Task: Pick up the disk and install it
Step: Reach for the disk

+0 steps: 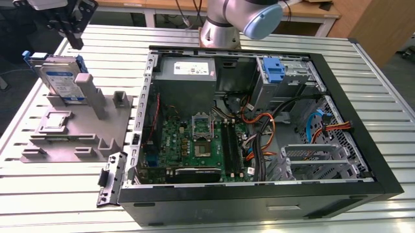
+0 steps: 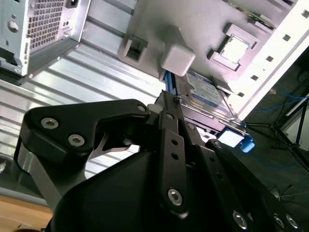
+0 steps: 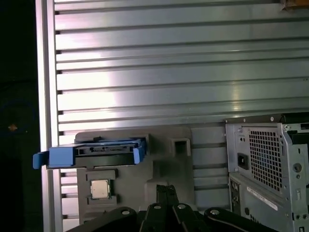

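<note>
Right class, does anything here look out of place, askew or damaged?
Nothing stands out. The disk stands upright in its grey fixture, the end effector hangs clear of it, and the open computer case lies flat.

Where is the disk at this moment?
In the exterior view the disk stands on edge in the grey holder, to the exterior view's left of the open case, near the hand.

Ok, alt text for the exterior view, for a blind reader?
The arm's black tool hangs above, not touching, the flat silver hard drive with blue side rails, which stands on edge in a grey plastic fixture at the exterior view's left. An open black computer case lies beside it on the slatted metal table.
</note>
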